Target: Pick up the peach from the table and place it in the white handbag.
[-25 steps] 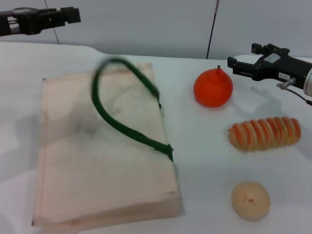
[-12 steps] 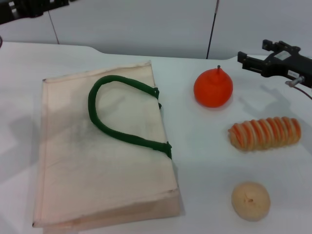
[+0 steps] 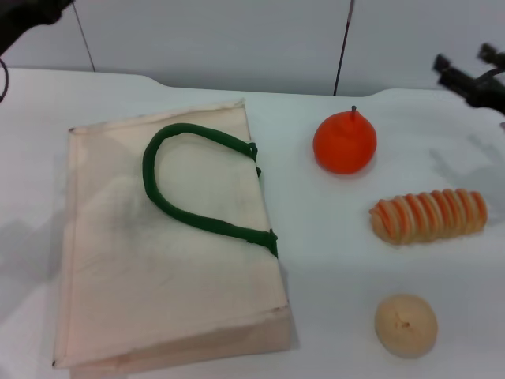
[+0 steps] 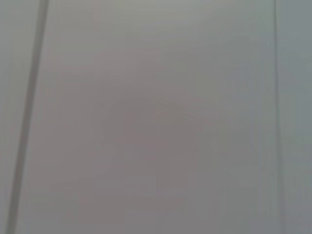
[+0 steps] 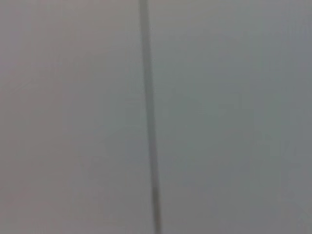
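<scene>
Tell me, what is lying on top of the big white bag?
Only its own dark green handle lies on the white handbag, looping flat across the cloth. No fruit rests on it. The bag lies flat and closed, so whatever is inside, or under it on the table, is hidden.

I see bright, soft light from above on the white bench [image 3: 331,237]. Small grey shadows sit under the orange fruit [image 3: 345,142] and the white handbag [image 3: 166,245]. Both wrist views look blurry and grey.
</scene>
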Robot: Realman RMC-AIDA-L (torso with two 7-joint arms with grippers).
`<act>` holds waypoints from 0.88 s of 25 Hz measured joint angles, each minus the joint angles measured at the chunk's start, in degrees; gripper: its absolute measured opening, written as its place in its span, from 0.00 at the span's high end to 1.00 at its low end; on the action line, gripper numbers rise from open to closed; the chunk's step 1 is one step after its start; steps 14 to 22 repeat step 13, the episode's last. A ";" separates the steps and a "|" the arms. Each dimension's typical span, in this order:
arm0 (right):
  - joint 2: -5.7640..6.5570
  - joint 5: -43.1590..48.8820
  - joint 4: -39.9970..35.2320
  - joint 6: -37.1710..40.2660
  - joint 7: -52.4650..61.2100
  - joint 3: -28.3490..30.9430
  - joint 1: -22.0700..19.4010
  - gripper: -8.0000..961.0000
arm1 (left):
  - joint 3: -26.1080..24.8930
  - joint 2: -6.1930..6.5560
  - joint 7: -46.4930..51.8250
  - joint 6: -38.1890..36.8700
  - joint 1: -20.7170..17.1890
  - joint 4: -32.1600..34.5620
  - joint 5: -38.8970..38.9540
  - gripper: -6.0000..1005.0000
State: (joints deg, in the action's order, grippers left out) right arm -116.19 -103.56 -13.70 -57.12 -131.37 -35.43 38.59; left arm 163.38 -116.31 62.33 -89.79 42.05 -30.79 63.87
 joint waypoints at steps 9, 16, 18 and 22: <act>-0.08 -17.64 7.51 -3.98 -16.35 2.00 -1.98 0.07 | -0.03 -0.27 -23.88 1.06 -4.95 16.17 11.11 0.17; -0.23 -23.42 10.26 -6.79 -20.31 2.08 -2.19 0.07 | -0.07 -0.34 -31.17 1.57 -6.05 25.29 17.39 0.17; -0.23 -23.42 10.26 -6.79 -20.31 2.08 -2.19 0.07 | -0.07 -0.34 -31.17 1.57 -6.05 25.29 17.39 0.17; -0.23 -23.42 10.26 -6.79 -20.31 2.08 -2.19 0.07 | -0.07 -0.34 -31.17 1.57 -6.05 25.29 17.39 0.17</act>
